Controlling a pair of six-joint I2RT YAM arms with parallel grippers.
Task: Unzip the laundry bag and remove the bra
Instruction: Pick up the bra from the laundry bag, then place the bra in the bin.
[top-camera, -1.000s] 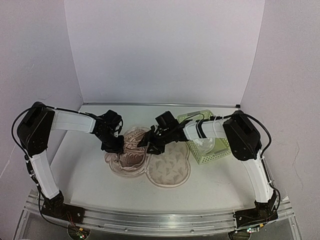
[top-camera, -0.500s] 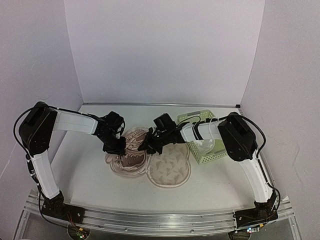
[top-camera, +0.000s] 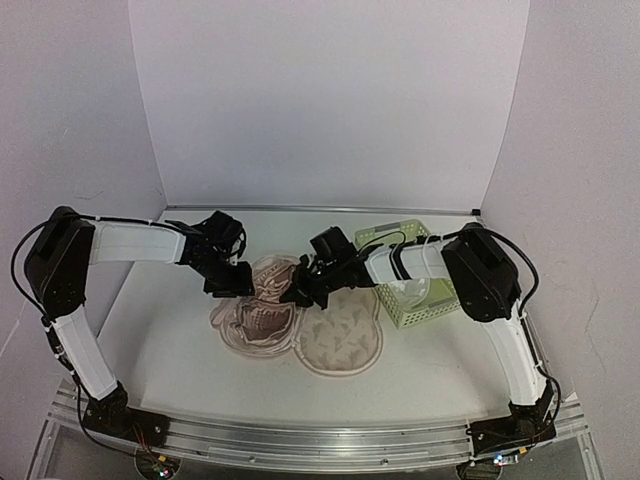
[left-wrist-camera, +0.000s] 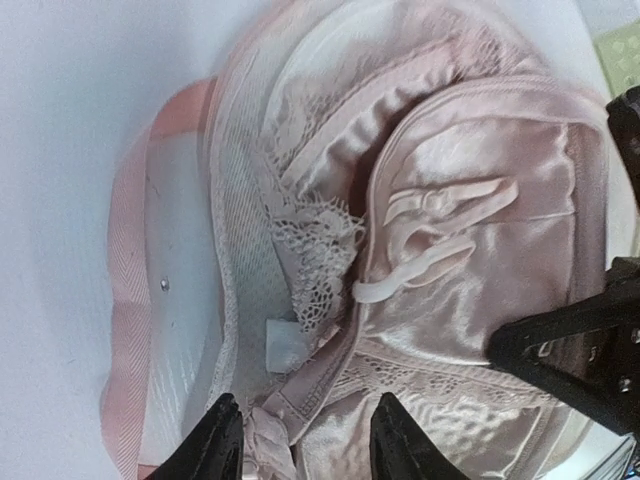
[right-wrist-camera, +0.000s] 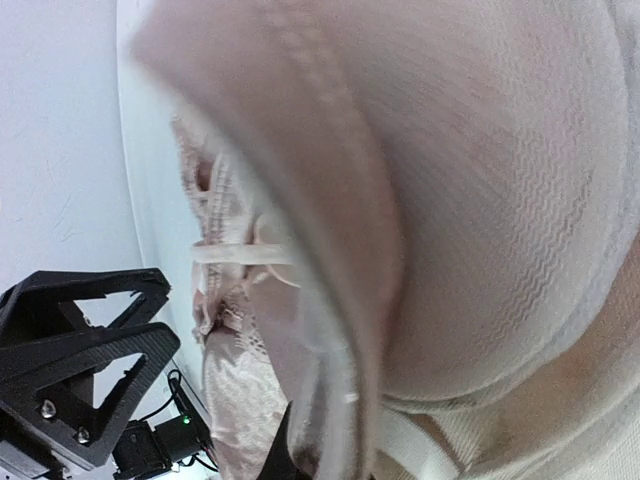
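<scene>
The laundry bag (top-camera: 340, 340) lies flat mid-table with its left half open; its mesh lining (left-wrist-camera: 240, 270) and pink rim (left-wrist-camera: 130, 300) show. Inside lies the bra (left-wrist-camera: 470, 250), satin pink with lace trim, also seen as a brownish-pink heap (top-camera: 262, 315). My left gripper (left-wrist-camera: 305, 445) hovers open just over the bra's lower edge, nothing between its fingers (left-wrist-camera: 222, 440). My right gripper (top-camera: 298, 295) is shut on the bag's lifted upper flap (right-wrist-camera: 420, 200), whose edge fills the right wrist view. The bra (right-wrist-camera: 235, 400) shows under that flap.
A pale yellow-green lattice basket (top-camera: 415, 290) stands right of the bag, under the right forearm. The two grippers are close together over the bag's left half. White walls enclose the table at the back and sides.
The left gripper has opened and drawn slightly back toward the bag's upper left. The right gripper has shut on the bag's flap edge and holds it raised.
</scene>
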